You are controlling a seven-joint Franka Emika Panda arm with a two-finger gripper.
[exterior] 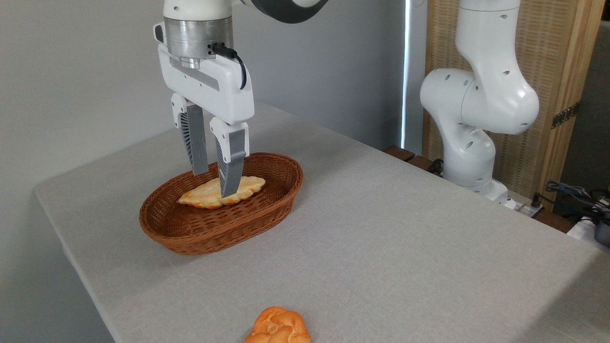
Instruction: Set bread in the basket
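Observation:
The bread, a small round knotted bun with a golden-orange crust, lies at the table's near edge, partly cut off by the bottom of the picture. The oval brown wicker basket stands at the table's left, far from the bun. My gripper hangs open over the basket, fingertips just above a paler flat oblong pastry that lies inside. Nothing is held between the fingers.
The arm's white base and lower joints rise at the table's right back edge. Cables lie beyond the right edge. Grey cloth covers the table, and its left edge runs close to the basket.

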